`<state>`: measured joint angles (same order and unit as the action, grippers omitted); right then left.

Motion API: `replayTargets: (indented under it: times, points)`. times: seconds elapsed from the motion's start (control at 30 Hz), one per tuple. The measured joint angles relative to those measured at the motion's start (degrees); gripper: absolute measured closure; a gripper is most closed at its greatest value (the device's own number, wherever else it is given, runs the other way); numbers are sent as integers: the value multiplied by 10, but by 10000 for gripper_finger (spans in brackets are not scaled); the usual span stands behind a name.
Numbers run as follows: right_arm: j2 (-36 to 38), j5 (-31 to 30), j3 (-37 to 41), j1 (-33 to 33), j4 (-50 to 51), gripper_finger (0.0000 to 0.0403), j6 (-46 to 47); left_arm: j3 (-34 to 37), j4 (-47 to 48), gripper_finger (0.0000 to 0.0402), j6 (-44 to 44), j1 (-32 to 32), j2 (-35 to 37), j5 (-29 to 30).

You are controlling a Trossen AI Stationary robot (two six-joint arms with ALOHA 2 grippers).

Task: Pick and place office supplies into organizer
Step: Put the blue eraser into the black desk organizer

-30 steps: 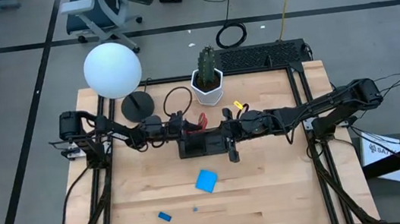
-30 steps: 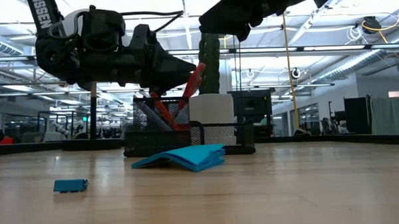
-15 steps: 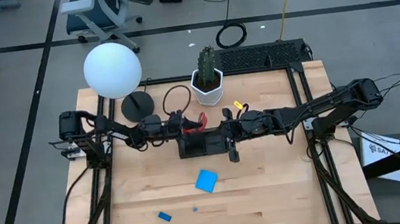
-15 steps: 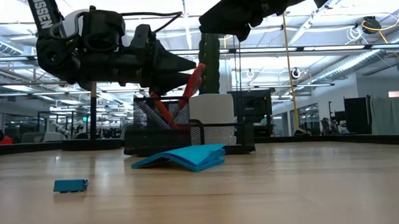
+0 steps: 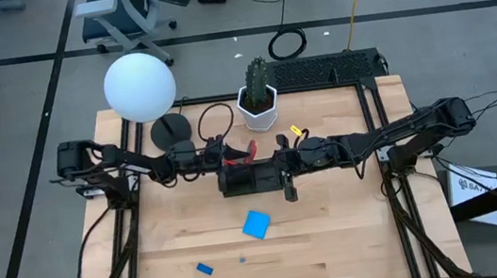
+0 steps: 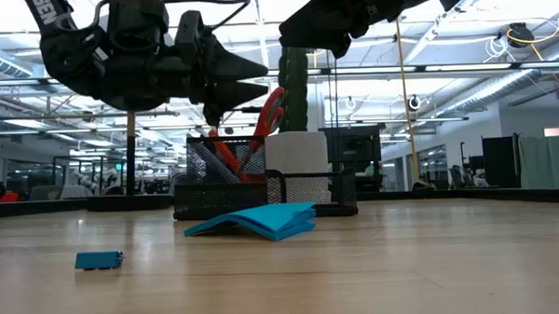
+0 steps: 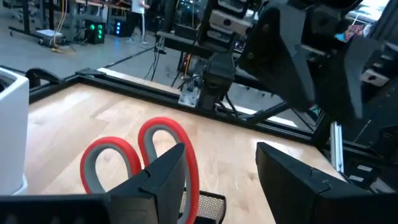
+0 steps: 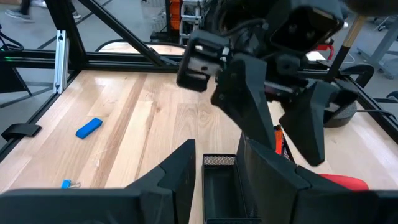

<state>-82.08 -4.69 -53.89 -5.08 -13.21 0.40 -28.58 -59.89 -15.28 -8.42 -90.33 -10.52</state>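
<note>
upright, scissors (image 6: 256,137) stand in organizer (image 6: 262,190), red handles topmost

I'm reading very little here: white capital letters are showing on the left arm (image 6: 56,20) in the low view, cut off by the frame edge, so no whole word is making itself out.
</note>
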Motion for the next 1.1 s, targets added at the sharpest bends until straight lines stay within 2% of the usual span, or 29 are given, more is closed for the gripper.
replayTargets:
  times: [0.23, 0.7, 1.1]
  points:
    - [0, 0, 0, 0, 0, 273, 0, 0, 52, 203, 11, 15, 61, -15]
    - [0, 0, 0, 0, 0, 273, 0, 0, 288, 204, 90, 76, 225, -10]
    - [0, 0, 0, 0, 0, 273, -7, 0, 410, 204, 108, 128, 285, -8]
